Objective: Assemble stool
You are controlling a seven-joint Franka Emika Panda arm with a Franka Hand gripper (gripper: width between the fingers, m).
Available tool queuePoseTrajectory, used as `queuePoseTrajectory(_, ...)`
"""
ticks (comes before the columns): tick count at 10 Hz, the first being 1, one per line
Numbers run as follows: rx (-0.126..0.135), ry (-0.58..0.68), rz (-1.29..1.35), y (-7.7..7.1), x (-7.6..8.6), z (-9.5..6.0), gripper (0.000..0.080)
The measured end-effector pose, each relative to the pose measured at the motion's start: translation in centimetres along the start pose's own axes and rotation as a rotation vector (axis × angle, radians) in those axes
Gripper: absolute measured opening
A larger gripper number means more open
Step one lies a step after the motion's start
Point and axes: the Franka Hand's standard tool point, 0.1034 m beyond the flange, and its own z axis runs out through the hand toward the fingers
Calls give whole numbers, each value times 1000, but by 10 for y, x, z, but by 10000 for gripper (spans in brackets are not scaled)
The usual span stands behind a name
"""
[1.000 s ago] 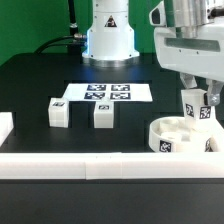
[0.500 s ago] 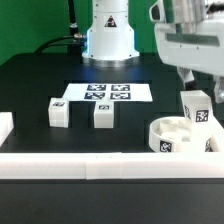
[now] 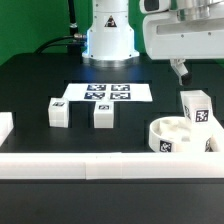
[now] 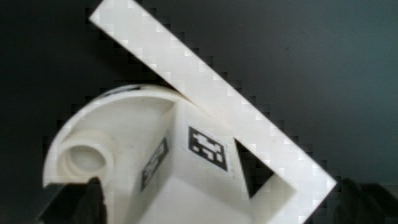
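The white ring-shaped seat (image 3: 176, 137) lies at the exterior view's right by the front rail. One leg block (image 3: 196, 108) stands upright on its near right rim, tag facing the camera. My gripper (image 3: 182, 70) hangs open above and a little behind that block, clear of it. Two more leg blocks (image 3: 58, 112) (image 3: 102, 115) stand loose on the black table left of centre. In the wrist view the seat (image 4: 103, 135) and the tagged leg block (image 4: 206, 152) lie below me, with both dark fingertips (image 4: 68, 200) at the edges.
The marker board (image 3: 107, 93) lies flat behind the loose blocks. A long white rail (image 3: 90, 166) runs along the front, and it also crosses the wrist view (image 4: 192, 80). A short white piece (image 3: 5, 128) sits at the left edge. The robot base (image 3: 108, 35) stands at the back.
My gripper has let go of the leg block on the seat and has risen. The block stays standing on the seat rim.
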Motion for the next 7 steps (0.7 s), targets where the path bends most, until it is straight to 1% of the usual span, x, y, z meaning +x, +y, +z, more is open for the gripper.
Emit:
queuePoseTrajectory(1, -18, -5, -172, 0, 1, 0, 649)
queuePoseTrajectory(2, -33, -15, -276, -4, 1, -4, 649)
queuePoseTrajectory(4, -81, -26, -547, -12, 2, -12, 649)
queuePoseTrajectory(7, -78, -29, -731, -10, 5, -11, 649)
